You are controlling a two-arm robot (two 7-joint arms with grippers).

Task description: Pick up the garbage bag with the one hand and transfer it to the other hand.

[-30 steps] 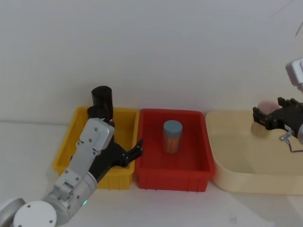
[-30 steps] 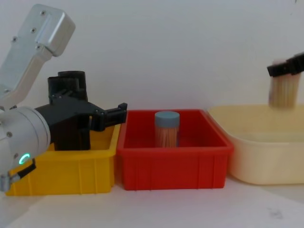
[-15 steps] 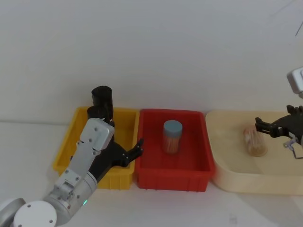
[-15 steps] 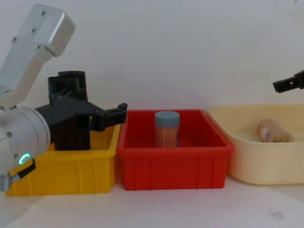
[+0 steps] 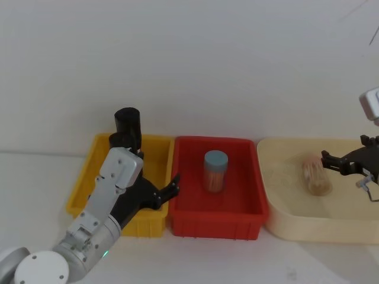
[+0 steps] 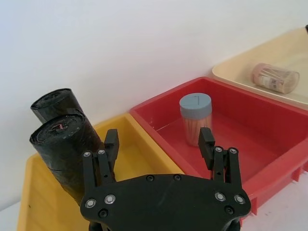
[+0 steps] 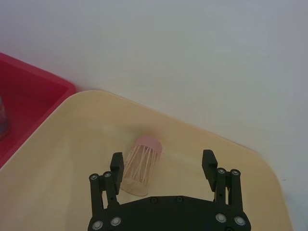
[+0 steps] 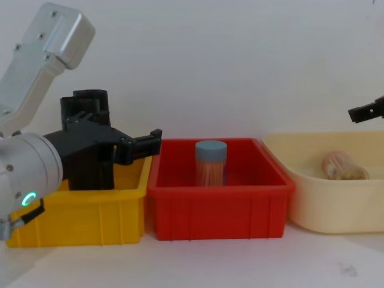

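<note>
Two black rolls stand at the back of the yellow bin (image 5: 83, 186). The garbage bag (image 5: 128, 120) is the taller, plain one behind; in the left wrist view the garbage bag (image 6: 52, 103) stands behind a roll with a red speck on top (image 6: 65, 144). My left gripper (image 6: 159, 139), on the green-lit arm, hangs open over the yellow bin's right side (image 8: 147, 144), to the right of the rolls and clear of them. Far right, my right gripper (image 7: 162, 159) is open above the beige tray (image 5: 284, 222), holding nothing.
A red bin (image 5: 213, 222) between the yellow bin and the tray holds an upright toothpick jar with a blue lid (image 5: 215, 170). A pink-lidded toothpick jar (image 5: 315, 175) lies on its side in the beige tray, under my right gripper (image 5: 340, 161). A white wall stands close behind.
My right gripper let go of the pink-lidded jar, which dropped into the beige tray and rolled a little; the gripper drew back to the right. The left arm stayed put.
</note>
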